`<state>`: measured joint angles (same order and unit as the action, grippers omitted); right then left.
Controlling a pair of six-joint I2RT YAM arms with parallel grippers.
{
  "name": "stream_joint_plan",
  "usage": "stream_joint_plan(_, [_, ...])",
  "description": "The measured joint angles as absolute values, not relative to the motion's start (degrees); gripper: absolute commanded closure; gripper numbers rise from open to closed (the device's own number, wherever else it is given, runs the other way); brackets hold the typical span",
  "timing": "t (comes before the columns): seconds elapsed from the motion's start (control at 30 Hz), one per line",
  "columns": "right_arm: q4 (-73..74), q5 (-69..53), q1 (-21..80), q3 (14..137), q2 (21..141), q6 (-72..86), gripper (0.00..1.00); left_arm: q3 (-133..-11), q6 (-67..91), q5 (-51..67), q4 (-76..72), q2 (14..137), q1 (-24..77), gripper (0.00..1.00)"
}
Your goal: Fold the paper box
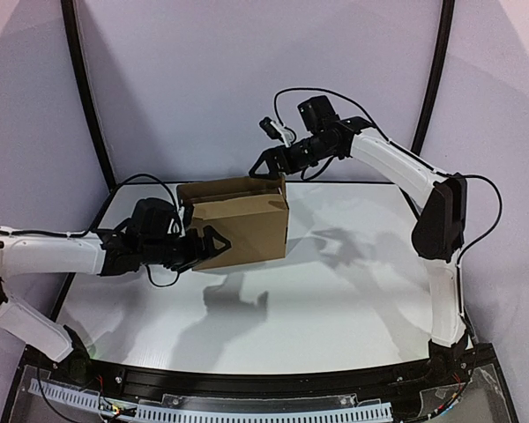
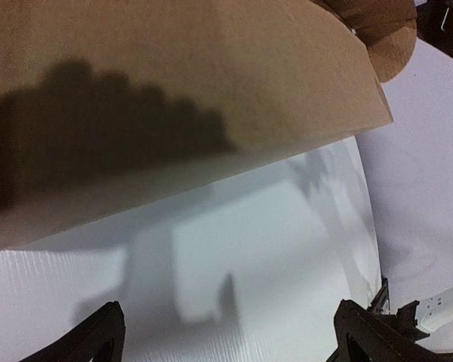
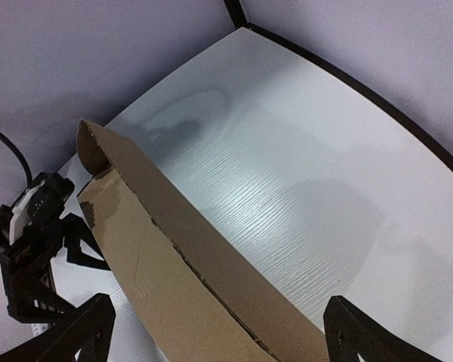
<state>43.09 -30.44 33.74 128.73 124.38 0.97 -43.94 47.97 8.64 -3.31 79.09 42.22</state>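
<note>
The paper box [image 1: 242, 225] is a plain brown cardboard mailer, folded mostly shut and standing up on edge over the back left of the white table [image 1: 353, 291]. I cannot tell whether it rests on the table. My left gripper [image 1: 210, 242] is open at its lower left face. In the left wrist view the box [image 2: 174, 90] fills the top, beyond the spread jaws of the left gripper [image 2: 230, 332]. My right gripper [image 1: 269, 165] is open above the box's top edge. In the right wrist view the box [image 3: 181, 279] runs between the wide jaws of the right gripper [image 3: 217, 309].
Black curved frame posts [image 1: 88, 97] and pale walls close in the back and sides. A black rail [image 1: 247, 388] runs along the near table edge. The left arm [image 3: 30, 226] shows beyond the box in the right wrist view. The box's shadow [image 1: 238, 300] lies on the table.
</note>
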Motion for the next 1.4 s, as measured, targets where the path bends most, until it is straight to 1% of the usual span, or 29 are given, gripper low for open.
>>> stream_joint_plan(0.17, [46.2, -33.3, 33.7, 128.7, 124.6, -0.3, 0.02, -46.5, 47.5, 5.9, -3.0, 80.9, 40.7, 0.01])
stream_joint_plan(0.3, [47.3, -34.9, 33.6, 128.3, 124.4, -0.6, 0.02, -46.9, 47.3, 5.6, -3.3, 81.1, 37.0, 0.01])
stream_joint_plan(0.53, [48.4, -38.9, 33.6, 122.9, 121.7, 0.5, 0.02, -48.8, 45.4, 5.7, -2.0, 82.7, 31.6, 0.01])
stream_joint_plan(0.63, [47.7, -39.6, 33.8, 118.0, 118.6, 2.7, 0.02, -51.5, 43.8, 6.0, -0.9, 82.8, 30.3, 0.01])
stream_joint_plan(0.87, [43.6, -39.6, 36.7, 106.8, 110.9, 8.1, 0.02, -56.1, 42.2, 7.0, -0.4, 84.8, 29.8, 0.01])
stream_joint_plan(1.07, [40.4, -38.5, 39.6, 101.6, 108.3, 11.9, 0.02, -58.0, 42.1, 9.6, -0.3, 88.6, 29.8, 0.01])
stream_joint_plan(1.23, [38.9, -35.8, 40.3, 98.9, 107.7, 14.3, 0.02, -56.9, 44.4, 13.0, -2.8, 88.6, 29.8, 0.01])
stream_joint_plan(1.4, [37.3, -35.1, 40.6, 98.7, 107.7, 16.4, 0.02, -52.1, 49.6, 15.8, -8.0, 88.3, 30.8, 0.01])
